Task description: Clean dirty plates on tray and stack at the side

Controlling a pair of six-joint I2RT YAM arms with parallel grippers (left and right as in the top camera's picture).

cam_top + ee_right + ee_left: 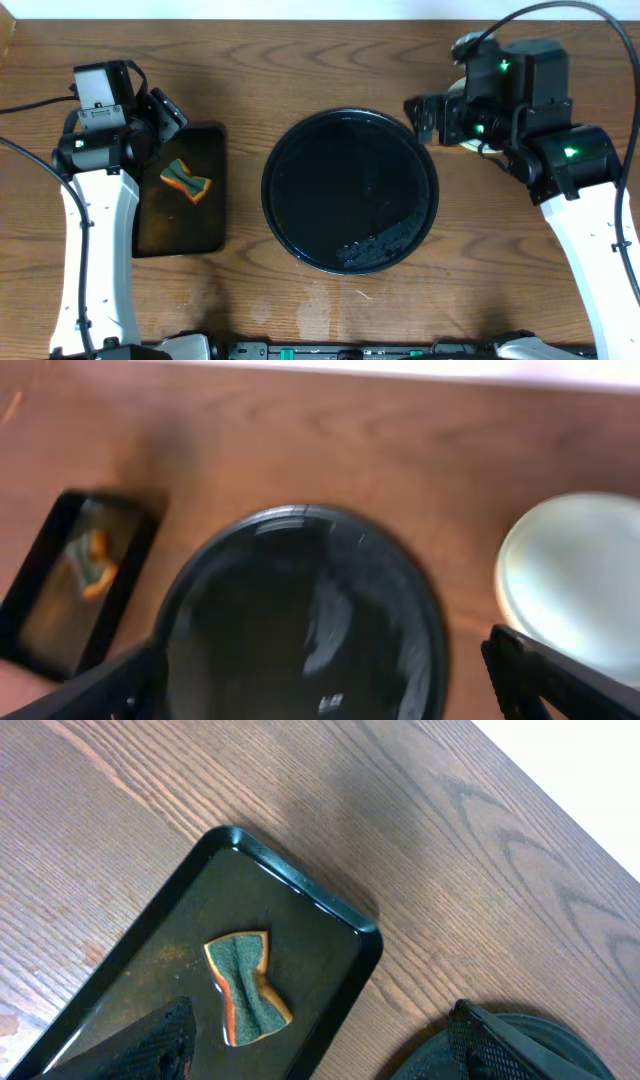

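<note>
The round black tray (350,190) sits mid-table with no plates on it; it also shows in the right wrist view (300,620). A pale mint plate (575,585) lies on the wood to the right of the tray. From overhead it is mostly hidden under my right arm, with only a pale sliver (468,146) showing, so I cannot tell how many plates are stacked. My right gripper (425,118) is open and empty above the tray's far right rim (330,695). My left gripper (165,112) is open and empty above the rectangular tray (320,1055).
A rectangular black tray (180,190) at the left holds a green and orange sponge (187,181), which also shows in the left wrist view (245,988). Brown wood tabletop (330,60) surrounds both trays.
</note>
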